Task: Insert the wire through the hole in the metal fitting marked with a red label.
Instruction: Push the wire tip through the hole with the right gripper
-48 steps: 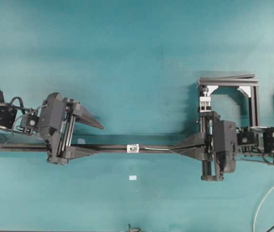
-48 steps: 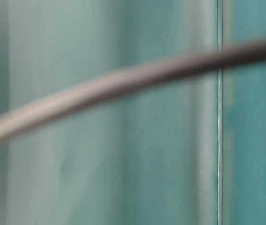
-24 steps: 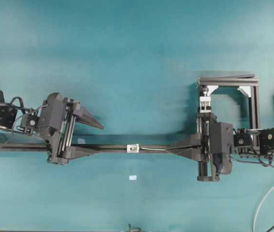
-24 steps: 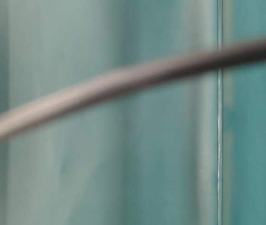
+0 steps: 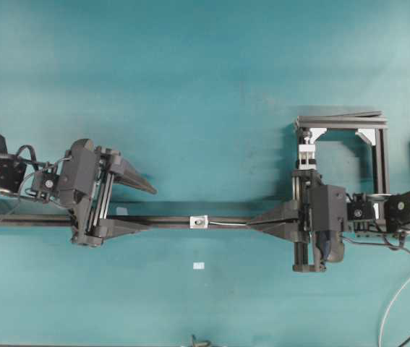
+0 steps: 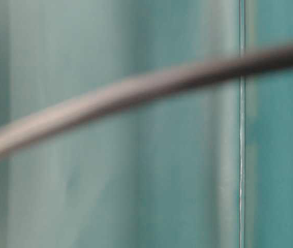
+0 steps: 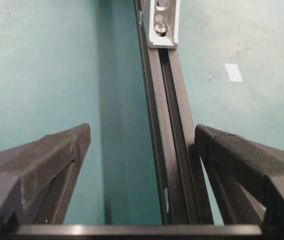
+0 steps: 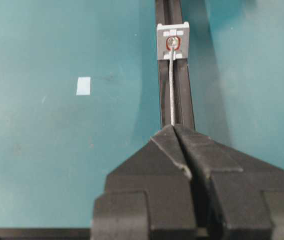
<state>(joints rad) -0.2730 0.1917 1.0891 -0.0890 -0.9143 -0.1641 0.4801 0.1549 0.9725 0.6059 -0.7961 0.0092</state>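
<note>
From overhead, the wire [image 5: 228, 223] lies along the black rail [image 5: 168, 220], its tip at the metal fitting [image 5: 200, 221]; the left gripper [image 5: 145, 208] gapes wide astride the rail. In the right wrist view, the right gripper [image 8: 175, 129] pinches the wire, which points straight into the red-ringed hole [image 8: 173, 42].

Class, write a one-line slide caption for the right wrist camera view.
Shut right gripper holds the wire, its tip at the red-ringed hole of the metal fitting on the black rail.

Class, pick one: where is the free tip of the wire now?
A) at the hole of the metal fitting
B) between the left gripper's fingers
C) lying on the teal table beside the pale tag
A: in the right wrist view the wire runs from the shut right gripper up to the hole in the metal fitting.
</note>
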